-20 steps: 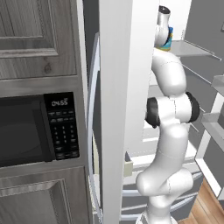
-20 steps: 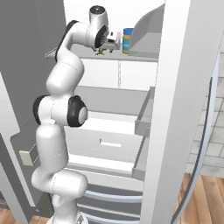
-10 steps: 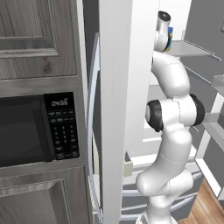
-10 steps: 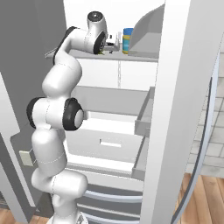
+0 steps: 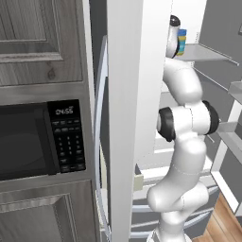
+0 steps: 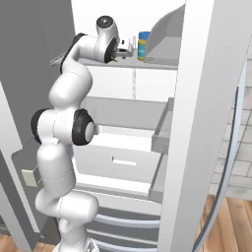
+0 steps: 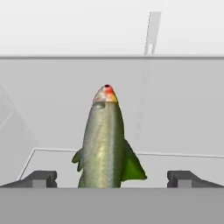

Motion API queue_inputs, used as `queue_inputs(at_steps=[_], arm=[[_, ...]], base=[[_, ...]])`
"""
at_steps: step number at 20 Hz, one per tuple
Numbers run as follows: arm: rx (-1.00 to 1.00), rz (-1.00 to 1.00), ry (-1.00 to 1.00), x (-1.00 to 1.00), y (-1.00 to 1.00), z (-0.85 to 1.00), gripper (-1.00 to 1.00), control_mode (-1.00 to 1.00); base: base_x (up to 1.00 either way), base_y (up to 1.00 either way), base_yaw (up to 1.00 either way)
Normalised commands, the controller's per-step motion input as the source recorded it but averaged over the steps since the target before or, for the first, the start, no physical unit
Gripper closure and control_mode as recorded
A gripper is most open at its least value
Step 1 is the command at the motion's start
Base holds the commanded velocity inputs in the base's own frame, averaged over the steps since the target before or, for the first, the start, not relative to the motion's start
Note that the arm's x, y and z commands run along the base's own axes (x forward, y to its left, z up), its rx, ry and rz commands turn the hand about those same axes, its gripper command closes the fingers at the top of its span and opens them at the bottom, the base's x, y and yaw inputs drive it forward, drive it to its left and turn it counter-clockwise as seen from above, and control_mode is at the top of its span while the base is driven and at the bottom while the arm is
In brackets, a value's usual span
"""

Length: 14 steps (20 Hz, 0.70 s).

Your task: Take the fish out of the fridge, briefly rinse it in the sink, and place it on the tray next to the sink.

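- We see the arm reaching up into the open fridge, its hand level with the top shelf.
- Hand view: the fish lies on the shelf floor directly ahead, lengthwise along the line of sight, its reddish end pointing away and its green fins spread low on either side.
- Same view: the two dark fingertips stand wide apart at the bottom corners, with the fish centred between them. We cannot tell whether either tip touches it; nothing is clamped.
- Right base view: a blue and yellow can stands upright on the top shelf just beyond the hand. Only a small dark-green speck shows at the hand's front, too small for us to call.
- Right base view also gives the lower fridge: a grey shelf, a white drawer with a slot handle, and the door edge in the foreground on the right.
- Left base view: the fridge's open left door blocks much of the interior. The can peeks out behind the wrist, and a black microwave with keypad sits in wooden cabinets to the left.
- Left base view: door bins run along the right edge.
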Motion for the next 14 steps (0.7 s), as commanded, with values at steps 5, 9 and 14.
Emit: queue_inputs(at_steps=[5, 9, 14], arm=[[0.02, 0.0, 0.0, 0.06, 0.04, -0.15, -1.0, -1.0], [0.01, 0.0, 0.0, -0.38, 0.0, -0.47, -1.0, -1.0], [0.0, 0.0, -0.01, -0.04, 0.0, -0.39, 1.0, -1.0]], base=[[0.0, 0.0, 0.0], [0.0, 0.0, 0.0], [0.0, 0.0, 0.0]])
